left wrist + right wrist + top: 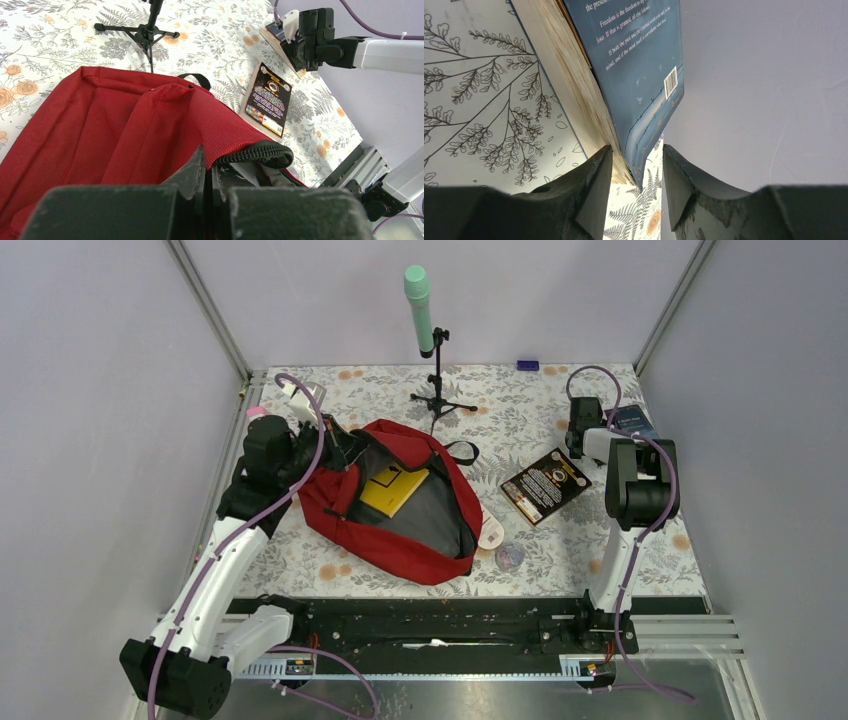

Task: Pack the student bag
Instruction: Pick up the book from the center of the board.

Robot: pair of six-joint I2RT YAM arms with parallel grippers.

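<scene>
Between the fingers (591,190) of the right gripper (636,156) stands the lower corner of a blue book (634,60); one finger touches the page edge, the other has a small gap to the cover, so the jaws are half narrow and not yet clamped, I judge in order to take the book for packing. At the left gripper (207,170) the fingers are pressed together on the zipper rim (260,152) of the student bag (110,125), probably so that the mouth stands open for it. Outward, the bag lies at the left-middle of the floral table (620,540), a yellow book (392,488) inside it, a black book (545,485) near it on the cloth. Only the top view shows the yellow book; only the right wrist view shows the gap at the cover
</scene>
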